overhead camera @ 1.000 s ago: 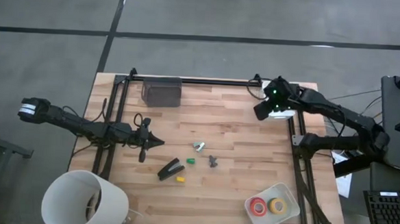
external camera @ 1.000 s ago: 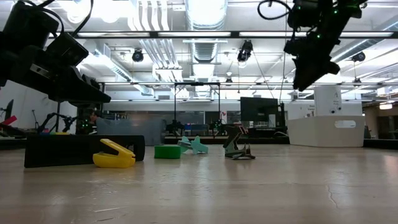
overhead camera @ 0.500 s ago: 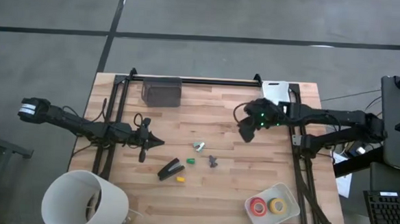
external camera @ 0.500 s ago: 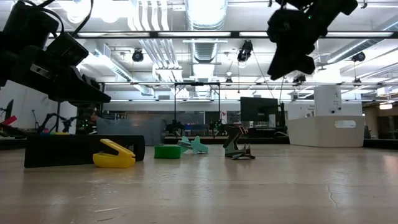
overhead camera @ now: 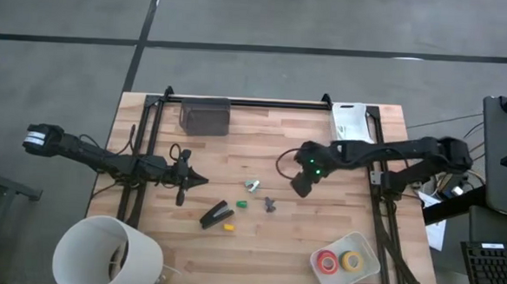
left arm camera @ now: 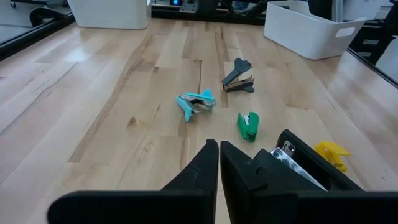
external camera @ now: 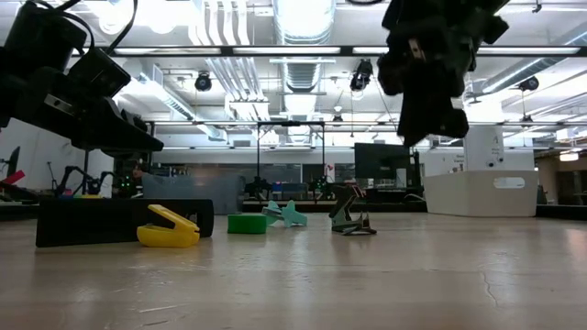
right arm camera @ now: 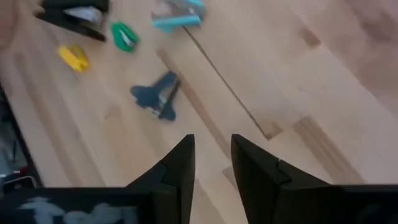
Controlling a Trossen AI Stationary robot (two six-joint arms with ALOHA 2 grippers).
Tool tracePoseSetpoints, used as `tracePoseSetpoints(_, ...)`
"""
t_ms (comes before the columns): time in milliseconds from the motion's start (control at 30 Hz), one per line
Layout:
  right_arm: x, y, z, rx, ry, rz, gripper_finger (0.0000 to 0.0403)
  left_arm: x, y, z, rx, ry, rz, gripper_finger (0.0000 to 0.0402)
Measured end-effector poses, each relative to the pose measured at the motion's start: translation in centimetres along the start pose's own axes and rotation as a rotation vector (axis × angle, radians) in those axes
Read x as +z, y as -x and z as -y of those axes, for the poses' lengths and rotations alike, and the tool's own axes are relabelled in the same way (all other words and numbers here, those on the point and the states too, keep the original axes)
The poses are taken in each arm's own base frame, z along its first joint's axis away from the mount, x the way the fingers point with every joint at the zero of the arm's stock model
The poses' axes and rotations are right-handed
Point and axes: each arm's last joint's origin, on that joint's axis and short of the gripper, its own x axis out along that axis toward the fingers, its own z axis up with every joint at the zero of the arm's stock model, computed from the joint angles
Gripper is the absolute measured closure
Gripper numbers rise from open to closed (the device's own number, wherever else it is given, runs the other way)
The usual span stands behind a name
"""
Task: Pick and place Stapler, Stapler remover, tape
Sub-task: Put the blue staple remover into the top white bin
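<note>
The black stapler lies flat near the table's middle, with a yellow staple remover beside it. A green remover, a teal one and a dark grey one lie just to its right. Red and orange-yellow tape rolls sit in a white tray at the near right. My left gripper is shut and hovers left of the stapler. My right gripper is open and hangs above the table, right of the dark grey remover.
A white bucket stands at the near left corner. A dark box sits at the far edge, and a white bin stands at the far right. Black frame rails run along both sides. Bare wood lies between the removers and the tray.
My right arm has swung from the far right corner toward the table's middle and nearer edge, coming down toward the dark grey remover. The left arm and all the objects have stayed where they were.
</note>
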Motion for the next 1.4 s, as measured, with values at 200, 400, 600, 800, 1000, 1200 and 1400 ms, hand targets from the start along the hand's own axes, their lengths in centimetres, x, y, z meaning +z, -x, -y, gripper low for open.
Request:
tracePoseSetpoints(200, 0.0, -2.0, 0.0, 0.01, -0.012, -0.067, 0.0306, 0.0, 0.0, 0.0, 0.0, 0.0, 0.0, 0.0383)
tracePoseSetpoints(400, 0.3, -4.1, -1.1, 0.182, -0.018, -0.111, 0.0288, 0.0, 0.0, 0.0, 0.0, 0.0, 0.0, 0.0381)
tracePoseSetpoints(600, 0.5, -6.6, -1.4, 0.247, -0.06, -0.149, 0.0256, 0.0, 0.0, 0.0, 0.0, 0.0, 0.0, 0.0383)
tracePoseSetpoints(800, 0.4, -7.7, -1.0, 0.239, -0.091, -0.184, 0.0223, 0.0, 0.0, 0.0, 0.0, 0.0, 0.0, 0.038)
tracePoseSetpoints(1000, 0.7, -8.0, -1.1, 0.258, -0.119, -0.163, 0.0214, 0.0, 0.0, 0.0, 0.0, 0.0, 0.0, 0.0383)
tracePoseSetpoints(1200, 0.7, -8.8, -0.9, 0.252, -0.137, -0.169, 0.0213, 0.0, 0.0, 0.0, 0.0, 0.0, 0.0, 0.038)
tracePoseSetpoints(1400, 0.8, -9.4, -0.8, 0.247, -0.142, -0.156, 0.0221, 0.0, 0.0, 0.0, 0.0, 0.0, 0.0, 0.0383)
